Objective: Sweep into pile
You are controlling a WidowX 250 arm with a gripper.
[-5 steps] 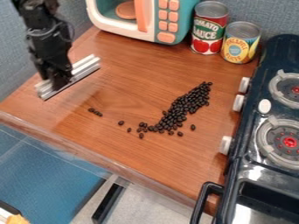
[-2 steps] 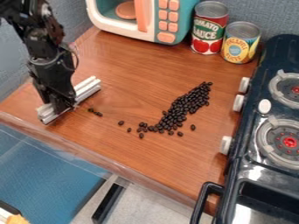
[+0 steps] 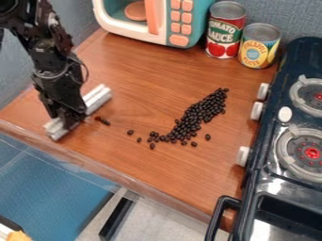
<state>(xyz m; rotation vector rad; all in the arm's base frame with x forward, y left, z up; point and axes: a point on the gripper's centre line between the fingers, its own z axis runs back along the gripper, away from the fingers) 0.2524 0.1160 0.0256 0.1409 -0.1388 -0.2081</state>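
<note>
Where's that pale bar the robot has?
In the camera view, the pale bar is at the left side of the wooden counter, at the black gripper's lower end, just left of a few stray beans.

At one o'clock, a red can (image 3: 224, 29) reads "TOMATO SAUCE". Toward two o'clock, a yellow can (image 3: 258, 49) bears indistinct lettering.

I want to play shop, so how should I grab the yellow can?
Probably best round the middle of its side, coming from the front, where the camera looks from. The yellow can is round and stands upright, so a hand can curl around it. The red can sits close on the picture's left, and the wall is behind.
</note>
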